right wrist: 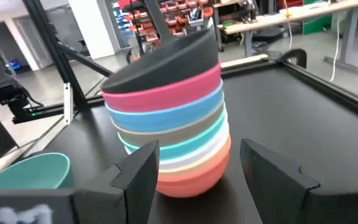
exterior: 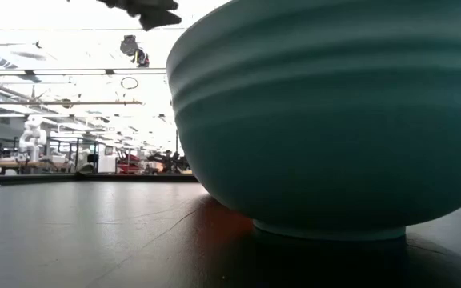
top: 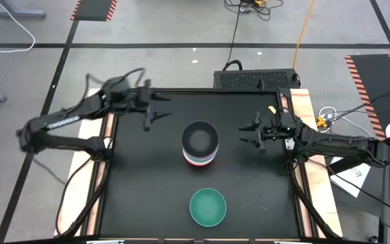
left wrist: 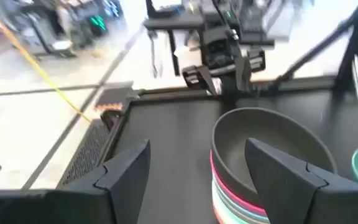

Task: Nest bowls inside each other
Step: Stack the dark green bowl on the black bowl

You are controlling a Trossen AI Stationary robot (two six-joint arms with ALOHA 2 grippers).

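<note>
A stack of nested bowls (top: 200, 144) stands at the table's middle, resting on its lowest bowl. A black bowl (right wrist: 166, 62) is on top, with magenta, blue, olive-tan, teal, white and peach rims below it. One teal-green bowl (top: 208, 206) sits alone, upright on its foot, near the table's near edge, and it fills the low view (exterior: 326, 120). My left gripper (top: 156, 116) hangs open to the left of the stack, above the table, and touches nothing. My right gripper (top: 249, 135) is open just to the right of the stack, its fingers pointing at it.
The black table top has a raised rim (top: 202, 90) with wooden side boards. A dark box (top: 256, 79) and cables lie beyond the far edge. Bare table surface lies to the left of the stack and between the stack and the lone bowl.
</note>
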